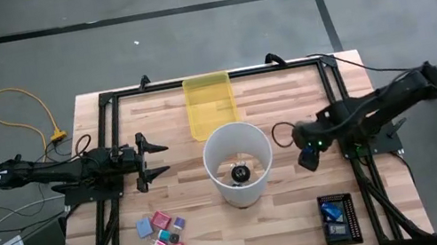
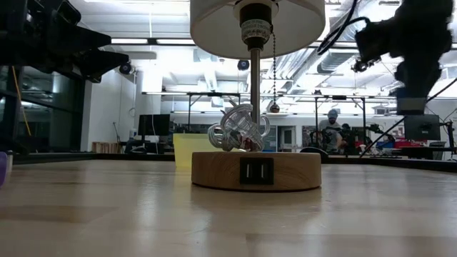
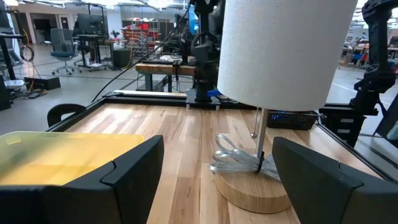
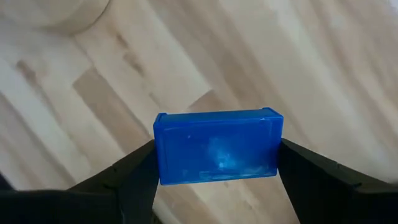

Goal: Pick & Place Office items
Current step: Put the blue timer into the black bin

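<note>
My right gripper (image 4: 216, 169) hangs over the table right of a table lamp (image 1: 238, 162) with a white shade, shut on a bright-blue translucent box (image 4: 217, 146); from above the box is a blue spot (image 1: 308, 161). A cluster of small pink, red, purple and light-blue office items (image 1: 163, 232) lies on the wood near the front left. At the table's left side my left gripper (image 1: 156, 160) waits, level and open, with nothing between its fingers. My right gripper pinches the blue box by its two short ends (image 4: 163, 155), one finger (image 4: 134, 174) on each end. The fingers come from above and point steeply down. The box hangs level across the gap, clear of the wooden table.
A yellow translucent tray (image 1: 210, 104) lies at the far middle, behind the lamp. A black mesh basket (image 1: 350, 218) at the front right holds another blue item (image 1: 333, 210). The lamp's wooden base (image 2: 255, 170) stands mid-table; bare wood lies right of it.
</note>
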Tool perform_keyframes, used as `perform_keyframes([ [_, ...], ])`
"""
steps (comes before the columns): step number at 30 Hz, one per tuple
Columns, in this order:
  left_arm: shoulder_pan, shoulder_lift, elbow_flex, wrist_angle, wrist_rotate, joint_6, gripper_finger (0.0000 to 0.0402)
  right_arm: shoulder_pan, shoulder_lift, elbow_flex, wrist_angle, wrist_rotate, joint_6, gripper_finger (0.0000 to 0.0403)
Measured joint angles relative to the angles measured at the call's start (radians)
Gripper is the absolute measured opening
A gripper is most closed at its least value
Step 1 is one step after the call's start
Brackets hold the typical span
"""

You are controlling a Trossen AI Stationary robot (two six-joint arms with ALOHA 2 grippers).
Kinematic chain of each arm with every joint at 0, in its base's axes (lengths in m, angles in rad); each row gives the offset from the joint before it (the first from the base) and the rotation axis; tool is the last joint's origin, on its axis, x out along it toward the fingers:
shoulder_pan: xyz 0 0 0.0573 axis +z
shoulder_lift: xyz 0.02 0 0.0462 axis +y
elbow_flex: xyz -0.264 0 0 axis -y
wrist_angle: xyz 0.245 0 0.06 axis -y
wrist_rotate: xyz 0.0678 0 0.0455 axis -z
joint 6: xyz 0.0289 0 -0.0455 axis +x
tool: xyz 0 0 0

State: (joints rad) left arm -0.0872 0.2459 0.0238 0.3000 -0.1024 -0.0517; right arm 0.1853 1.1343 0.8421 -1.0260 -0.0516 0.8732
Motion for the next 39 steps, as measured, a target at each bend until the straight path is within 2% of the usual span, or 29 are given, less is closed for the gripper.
perform_keyframes([
  [8,0.000,0.000,0.000,0.000,0.000,0.000,0.0293,0.205,0.000,0.000,0.005,0.010,0.162,0.0284],
  [21,0.000,0.000,0.000,0.000,0.000,0.000,0.0293,0.504,0.001,0.000,0.089,0.086,0.366,0.0284],
  [29,0.000,0.000,0.000,0.000,0.000,0.000,0.0293,0.644,0.001,0.000,0.226,0.151,0.420,0.0284],
  [39,0.000,0.000,0.000,0.000,0.000,0.000,0.0293,0.757,0.058,0.000,0.383,0.157,0.444,0.0284],
])
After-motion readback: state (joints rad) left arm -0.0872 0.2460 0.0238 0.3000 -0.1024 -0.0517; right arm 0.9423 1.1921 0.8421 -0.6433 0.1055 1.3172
